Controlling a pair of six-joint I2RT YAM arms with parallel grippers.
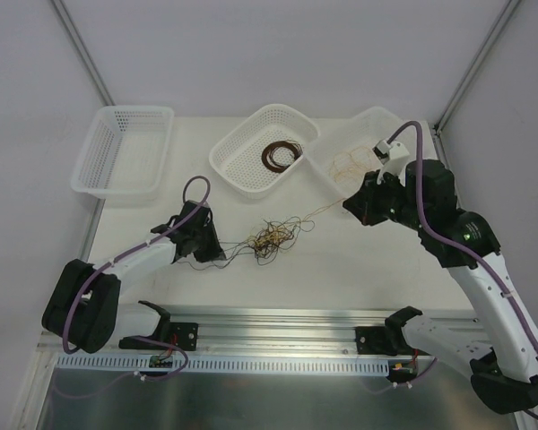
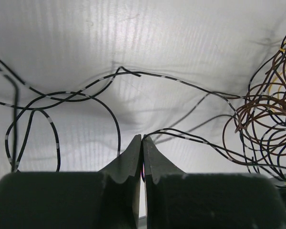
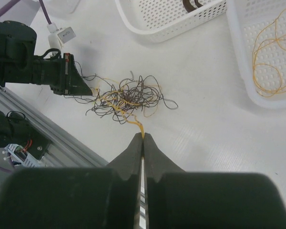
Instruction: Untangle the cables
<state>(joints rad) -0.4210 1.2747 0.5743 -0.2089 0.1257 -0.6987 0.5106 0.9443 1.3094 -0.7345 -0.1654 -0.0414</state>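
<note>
Cables [image 1: 271, 238]: a loose tangle of black, brown and tan-orange wire on the white table [image 1: 341, 269], between the two pincers and nearer the left one.
Left basket [image 1: 130, 110]: white mesh, beyond the left pincer and off to its left, well apart from it.
Left pincer [image 1: 222, 254]: jaws pressed together just left of the tangle. A black strand [image 2: 205, 142] runs from its tips toward the knot and seems pinched there, though the very tip is hard to read.
Middle basket [image 1: 226, 167]: beyond the tangle, between the two pincers. A dark brown coil [image 1: 281, 154] lies in it.
Right pincer [image 1: 348, 207]: jaws pressed together on a tan-orange strand [image 3: 141, 129] that stretches from the tangle to its tips.
Right basket [image 1: 374, 114]: just beyond the right pincer. A tan-orange coil [image 1: 348, 167] lies in it.
</note>
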